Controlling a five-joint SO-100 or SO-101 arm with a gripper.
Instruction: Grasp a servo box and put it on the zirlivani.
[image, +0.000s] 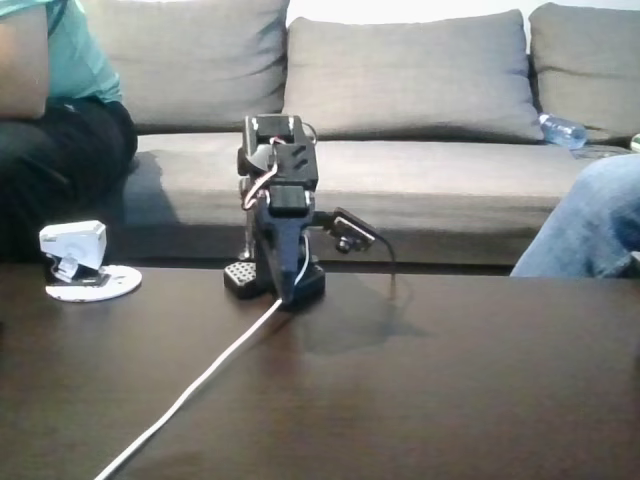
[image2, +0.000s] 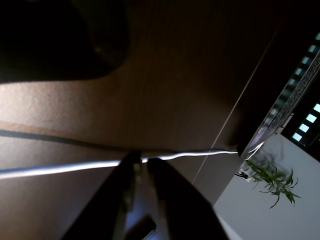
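one servo box (image: 72, 245) sits tilted on the zirlivani (image: 95, 283), far left of the table (image: 450, 380) in the fixed view. gripper (image2: 142, 162) jaws nearly closed, empty, arm folded. placement looks done; best to stay clear of the box.

a grey sofa (image: 420, 90) holds a water bottle (image: 562, 130) behind the dark table (image: 450, 380).
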